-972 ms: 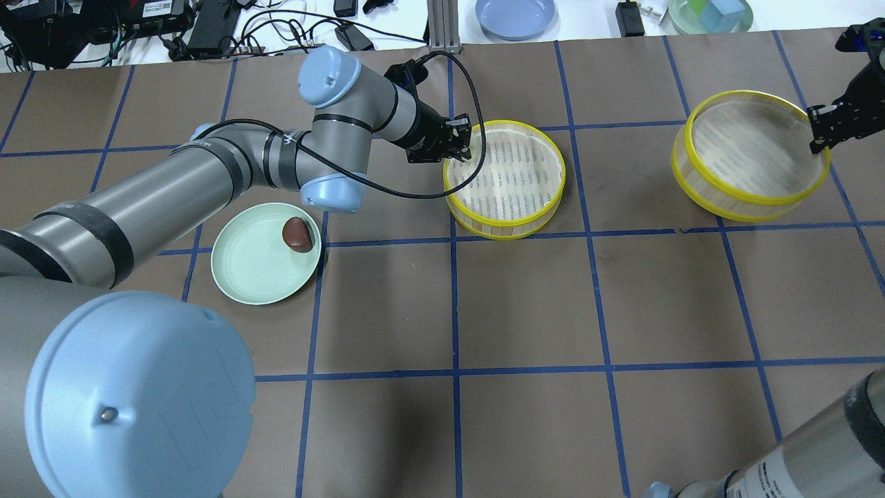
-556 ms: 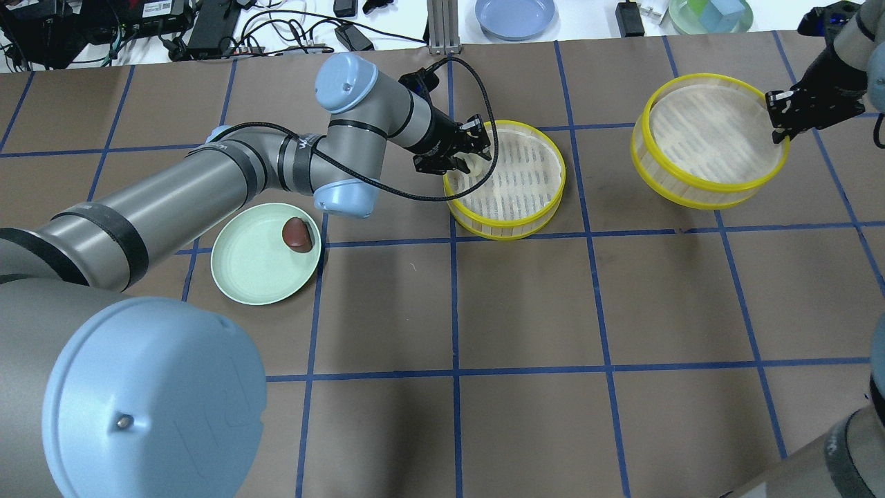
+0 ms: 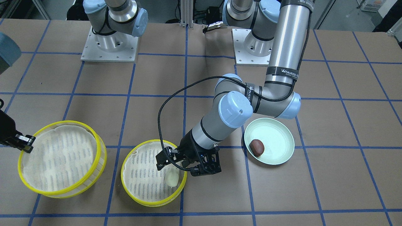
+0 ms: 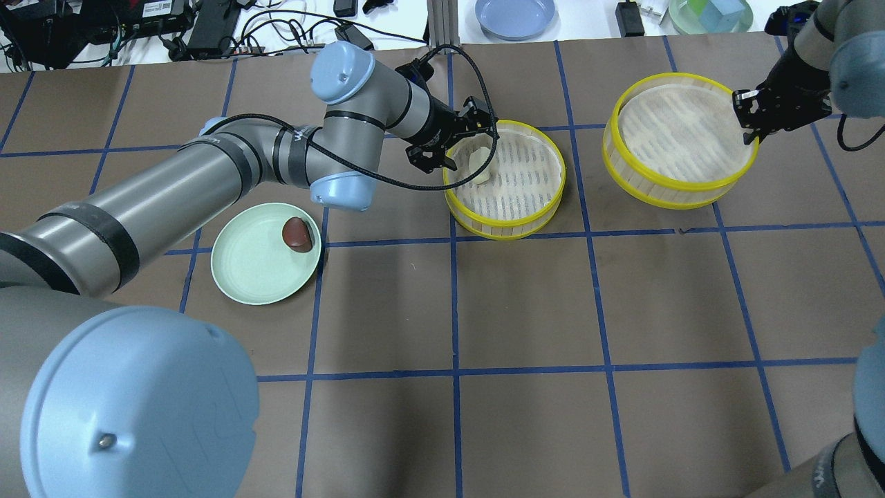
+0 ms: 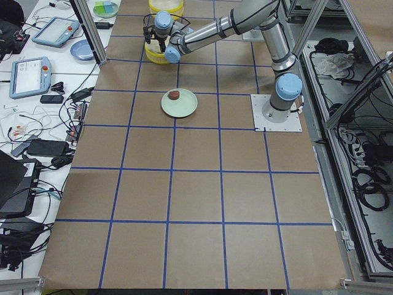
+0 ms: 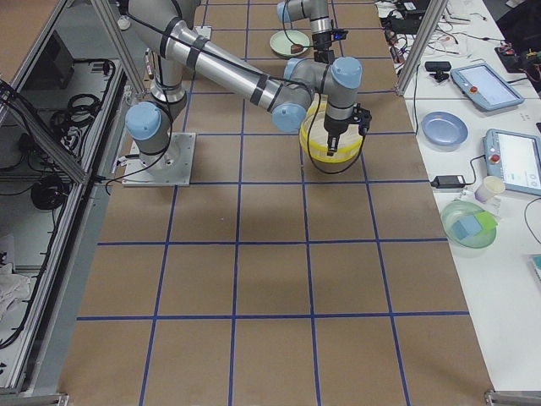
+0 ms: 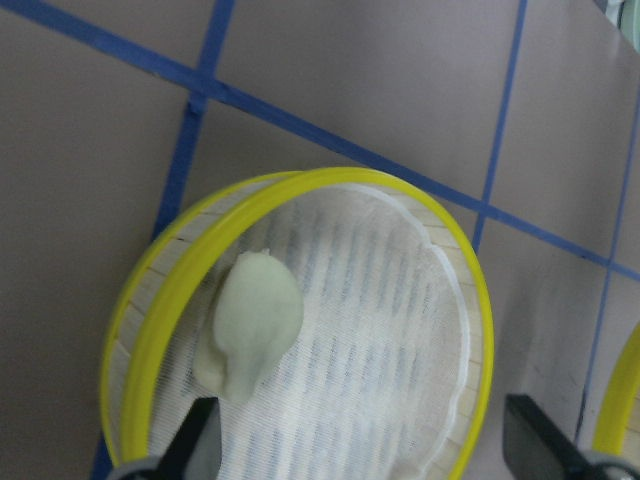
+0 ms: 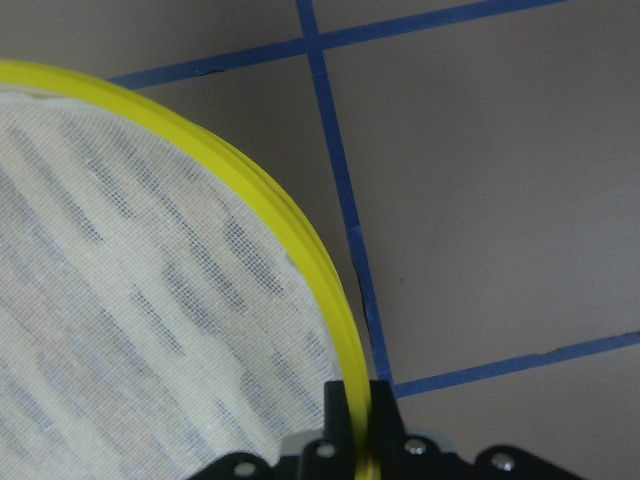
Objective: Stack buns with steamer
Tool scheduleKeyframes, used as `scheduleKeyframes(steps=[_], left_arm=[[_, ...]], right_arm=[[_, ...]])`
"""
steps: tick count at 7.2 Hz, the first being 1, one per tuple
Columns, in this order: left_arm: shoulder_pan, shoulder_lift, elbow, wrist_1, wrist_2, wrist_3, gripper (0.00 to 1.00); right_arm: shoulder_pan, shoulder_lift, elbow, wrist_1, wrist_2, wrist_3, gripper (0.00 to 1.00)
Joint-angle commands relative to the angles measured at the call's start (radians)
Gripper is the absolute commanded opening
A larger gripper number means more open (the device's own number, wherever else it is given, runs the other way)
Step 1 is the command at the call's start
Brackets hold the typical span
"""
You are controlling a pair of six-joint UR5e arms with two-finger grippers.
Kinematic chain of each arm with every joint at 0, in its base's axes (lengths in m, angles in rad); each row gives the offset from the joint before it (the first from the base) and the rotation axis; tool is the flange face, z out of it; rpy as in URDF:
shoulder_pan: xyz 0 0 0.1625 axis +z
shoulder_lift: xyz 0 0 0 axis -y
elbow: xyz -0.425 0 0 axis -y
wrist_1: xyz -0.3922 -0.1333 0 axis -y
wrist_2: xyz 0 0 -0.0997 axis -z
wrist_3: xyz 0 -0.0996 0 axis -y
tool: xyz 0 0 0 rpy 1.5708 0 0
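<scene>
The cream-white bun (image 4: pixel 479 168) lies inside the shallow steamer tier (image 4: pixel 505 225), near its left wall; it also shows in the front view (image 3: pixel 172 178) and the left wrist view (image 7: pixel 250 320). My left gripper (image 4: pixel 460 142) is open and empty just above that bun, with its fingers (image 7: pixel 200 450) spread wide. My right gripper (image 4: pixel 748 128) is shut on the yellow rim of the deeper steamer tier (image 4: pixel 650 190) and holds it tilted, to the right of the shallow tier. The wrist view shows the fingers (image 8: pixel 340 405) clamped on the rim (image 8: pixel 250 190). The dark reddish-brown bun (image 4: pixel 296 234) lies on the pale green plate (image 4: pixel 252 280).
A blue plate (image 4: pixel 515 15), a green bowl with blocks (image 4: pixel 710 14) and cables lie past the table's far edge. The left arm's black cable (image 4: pixel 415 190) loops low beside the shallow tier. The left arm's elbow (image 4: pixel 339 190) hangs close over the green plate.
My left gripper has opened and let the cream bun drop into the shallow tier. My right gripper has carried the deeper tier leftward, toward the shallow tier.
</scene>
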Motion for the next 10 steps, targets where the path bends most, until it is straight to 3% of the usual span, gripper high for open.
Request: scheduleKeyframes(steps=[1, 4, 6, 7, 10], left_arm=[[0.091, 0.089, 0.044, -0.234, 0.263, 0.25, 1.0], [0.304, 0.152, 0.018, -0.382, 0.274, 0.402, 1.0], [0.393, 0.15, -0.107, -0.398, 0.258, 0.396, 1.0], [0.398, 0.149, -0.175, -0.388, 0.259, 0.377, 1.0], [0.4, 0.115, -0.2, -0.404, 0.259, 0.275, 1.0]], right_arm=[[0.077, -0.014, 0.003, 0.001, -0.017, 0.159, 0.0], [0.221, -0.008, 0.007, 0.001, -0.019, 0.408, 0.0], [0.314, -0.002, 0.007, -0.017, -0.037, 0.473, 0.0], [0.331, 0.001, 0.007, -0.021, -0.031, 0.479, 0.0], [0.38, 0.035, 0.007, -0.038, -0.031, 0.473, 0.0]])
